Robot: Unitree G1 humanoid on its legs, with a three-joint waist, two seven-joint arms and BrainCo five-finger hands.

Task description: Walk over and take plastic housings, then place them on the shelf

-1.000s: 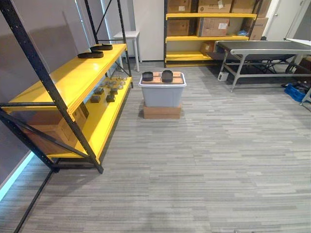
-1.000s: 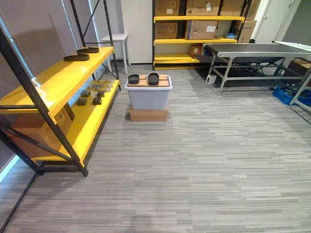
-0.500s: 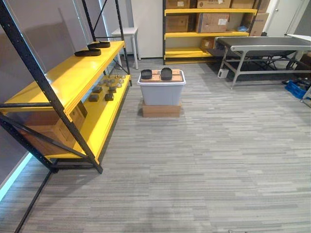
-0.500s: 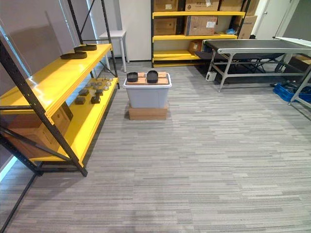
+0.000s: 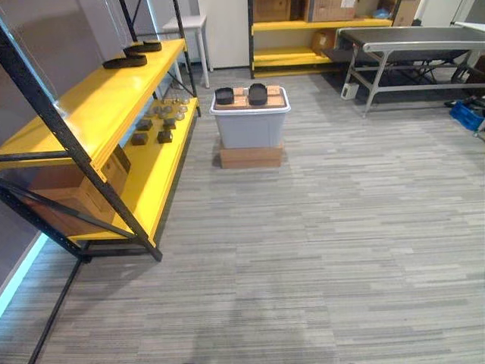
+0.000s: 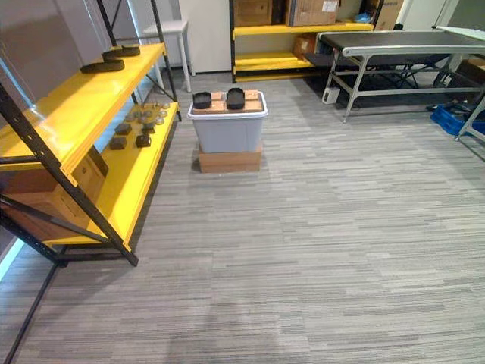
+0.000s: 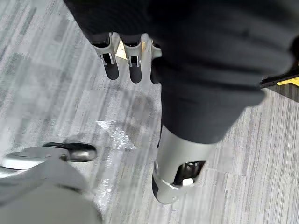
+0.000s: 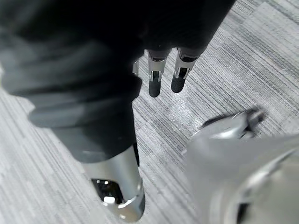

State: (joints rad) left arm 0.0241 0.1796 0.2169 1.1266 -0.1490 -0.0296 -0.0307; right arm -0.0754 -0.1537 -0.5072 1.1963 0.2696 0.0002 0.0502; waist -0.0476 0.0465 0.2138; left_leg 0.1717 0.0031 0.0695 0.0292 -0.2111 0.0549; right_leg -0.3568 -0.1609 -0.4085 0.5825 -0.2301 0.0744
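Two black plastic housings (image 5: 224,95) (image 5: 258,93) rest side by side on cardboard boxes in an open grey bin (image 5: 250,130), which stands on a flat cardboard box (image 5: 251,157) some way ahead on the carpet. To the left runs a yellow shelf (image 5: 91,114) with black posts; two flat black housings (image 5: 125,62) (image 5: 142,46) lie at the far end of its upper board. My left hand (image 7: 134,70) hangs over the floor with straight fingers, holding nothing. My right hand (image 8: 154,84) hangs the same way, open.
Small dark and clear parts (image 5: 159,125) lie on the shelf's lower board, beside a cardboard box (image 5: 76,193). A conveyor table (image 5: 413,38), a blue crate (image 5: 464,115), a back shelf with boxes (image 5: 303,23) and a white side table (image 5: 186,24) line the far end. Grey carpet lies between me and the bin.
The whole picture has shifted: the camera has come a little nearer the bin and looks lower. Nothing in the room has moved.
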